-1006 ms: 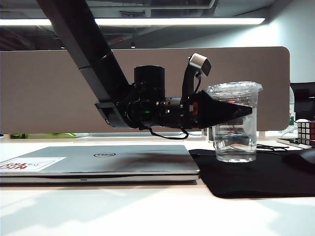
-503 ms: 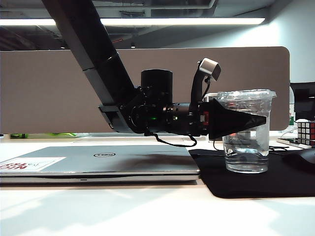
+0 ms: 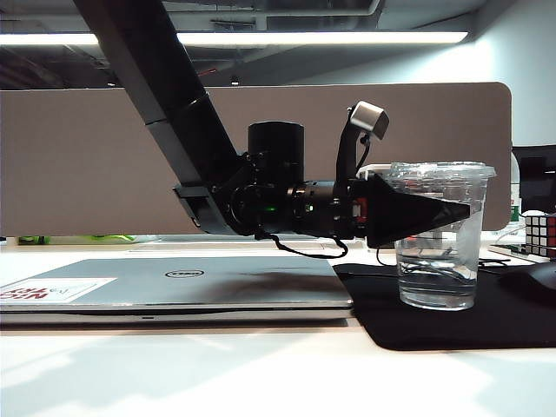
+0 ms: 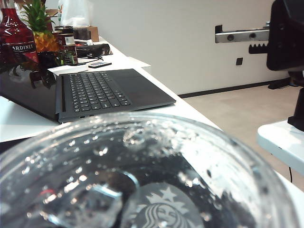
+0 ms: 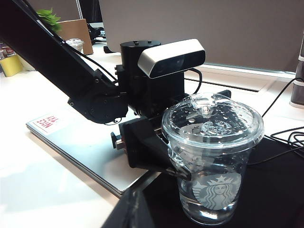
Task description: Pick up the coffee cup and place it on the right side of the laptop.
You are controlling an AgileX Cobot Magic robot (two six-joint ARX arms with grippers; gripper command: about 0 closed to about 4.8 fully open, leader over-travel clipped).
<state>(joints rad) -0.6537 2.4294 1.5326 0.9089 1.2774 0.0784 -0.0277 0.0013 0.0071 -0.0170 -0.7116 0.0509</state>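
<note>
Beside the laptop's (image 3: pixel 174 291) right edge, the coffee cup (image 3: pixel 439 234) stands upright on the mat (image 3: pixel 452 321). Left gripper (image 3: pixel 434 213) flanks it level, jaws spread; right gripper is unseen.

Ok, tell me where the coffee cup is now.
In the exterior view the coffee cup stands on the black desk mat, right of the laptop, the left tool straddling it.
</note>
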